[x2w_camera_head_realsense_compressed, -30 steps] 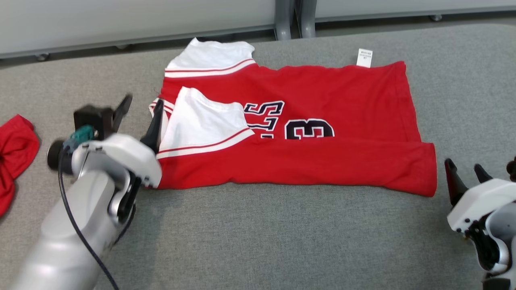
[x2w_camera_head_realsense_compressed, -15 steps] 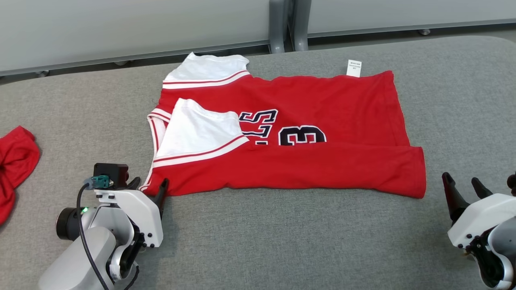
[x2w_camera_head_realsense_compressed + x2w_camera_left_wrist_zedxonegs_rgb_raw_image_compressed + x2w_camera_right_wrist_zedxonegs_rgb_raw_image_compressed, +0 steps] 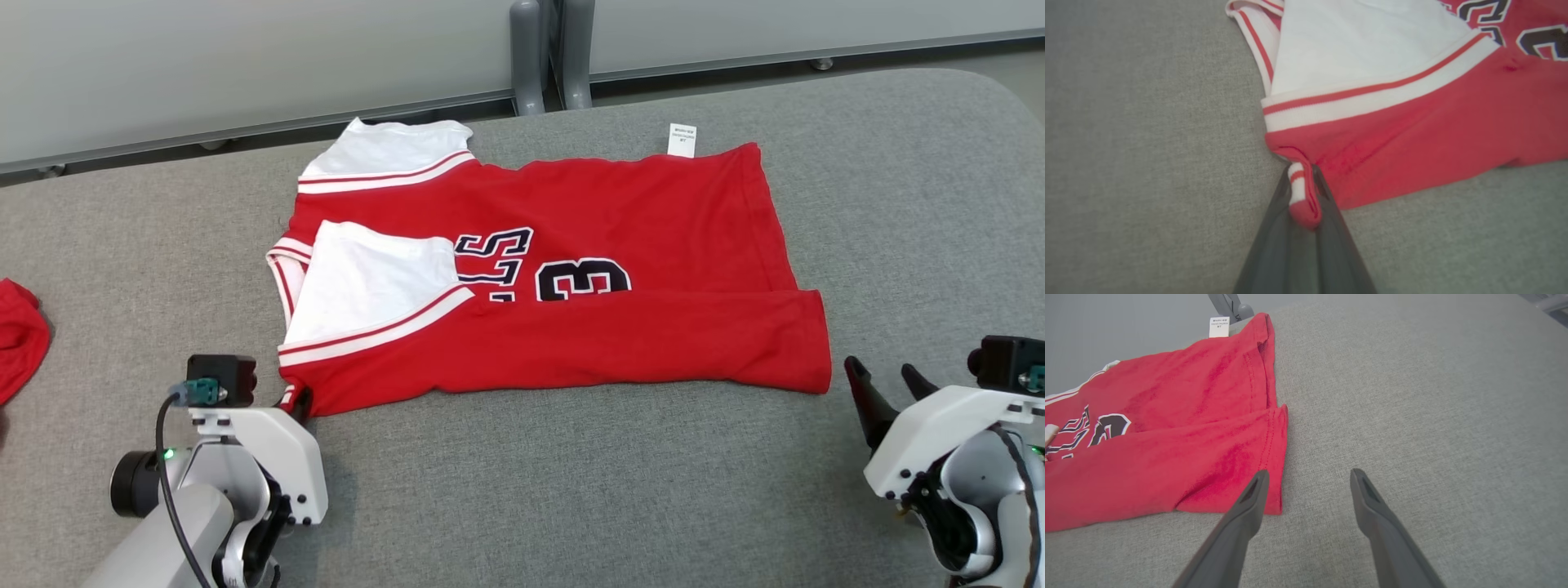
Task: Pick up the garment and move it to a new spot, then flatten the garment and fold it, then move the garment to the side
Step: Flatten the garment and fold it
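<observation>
The garment (image 3: pixel 620 220) is a red jersey with white sleeves and dark lettering, lying partly folded on the grey padded table (image 3: pixel 522 490). My left gripper (image 3: pixel 300 402) is at its near left corner. In the left wrist view this gripper (image 3: pixel 1302 179) is shut, pinching a bunched bit of the garment's (image 3: pixel 1412 122) red-and-white corner between its dark fingers. My right gripper (image 3: pixel 882 377) stands open just right of the near right corner. The right wrist view shows this gripper (image 3: pixel 1308 475) with nothing between its fingers, its left finger beside the garment's (image 3: pixel 1167 457) hem.
Another red cloth (image 3: pixel 16 343) lies at the table's left edge. A grey post (image 3: pixel 526 57) and a pale wall panel stand behind the table's far edge. A white label (image 3: pixel 681 139) sticks out from the garment's far edge.
My left gripper drew back from the collar to the near left corner and shut on it. The right gripper stayed open. The head camera shifted, sliding the picture leftward.
</observation>
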### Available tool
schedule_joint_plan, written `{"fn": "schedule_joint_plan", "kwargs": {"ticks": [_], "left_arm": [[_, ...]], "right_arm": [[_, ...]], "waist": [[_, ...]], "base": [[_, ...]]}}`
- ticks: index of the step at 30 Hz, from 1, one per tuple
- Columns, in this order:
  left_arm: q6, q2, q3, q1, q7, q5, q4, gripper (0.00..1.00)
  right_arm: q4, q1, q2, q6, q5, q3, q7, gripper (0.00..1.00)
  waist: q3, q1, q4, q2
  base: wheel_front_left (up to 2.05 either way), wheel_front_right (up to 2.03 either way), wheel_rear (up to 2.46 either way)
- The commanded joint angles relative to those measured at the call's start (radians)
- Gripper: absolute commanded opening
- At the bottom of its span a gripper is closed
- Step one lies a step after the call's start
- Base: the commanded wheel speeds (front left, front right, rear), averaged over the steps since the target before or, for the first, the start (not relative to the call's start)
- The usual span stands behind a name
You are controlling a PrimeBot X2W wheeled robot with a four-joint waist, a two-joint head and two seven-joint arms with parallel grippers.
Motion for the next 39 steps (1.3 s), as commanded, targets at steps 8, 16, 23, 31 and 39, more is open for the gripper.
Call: {"fn": "schedule_joint_plan", "kwargs": {"ticks": [8, 16, 23, 31, 39], "left_arm": [[0.014, 0.023, 0.000, 0.047, -0.037, 0.012, -0.028, 0.00], [0.003, 0.035, -0.002, 0.029, -0.039, 0.016, -0.044, 0.00], [0.004, 0.034, -0.003, 0.033, -0.048, 0.013, -0.050, 0.00], [-0.015, 0.019, 0.004, 0.074, -0.062, -0.022, -0.067, 0.00], [0.009, 0.045, 0.024, 0.185, -0.067, -0.071, -0.226, 0.00]], "right_arm": [[0.107, -0.083, -0.006, 0.000, 0.008, 0.051, 0.065, 1.00], [0.194, -0.135, -0.005, 0.000, -0.001, 0.069, 0.092, 1.00], [0.276, -0.167, 0.004, 0.001, 0.005, 0.144, 0.116, 0.25], [0.238, -0.134, -0.004, 0.001, -0.019, 0.116, 0.114, 0.00], [0.100, -0.013, -0.006, 0.000, -0.016, 0.011, 0.162, 0.00]], "waist": [[0.012, 0.0000, 0.008, -0.0001], [0.028, 0.0000, 0.014, -0.0001], [0.036, 0.0000, 0.027, -0.0001], [-0.009, 0.0000, 0.043, -0.0001], [-0.098, 0.0000, 0.082, -0.0001]], "base": [[0.00, 0.00, 0.00], [0.00, 0.00, 0.00], [0.00, 0.00, 0.00], [0.00, 0.00, 0.00], [0.00, 0.00, 0.00]]}}
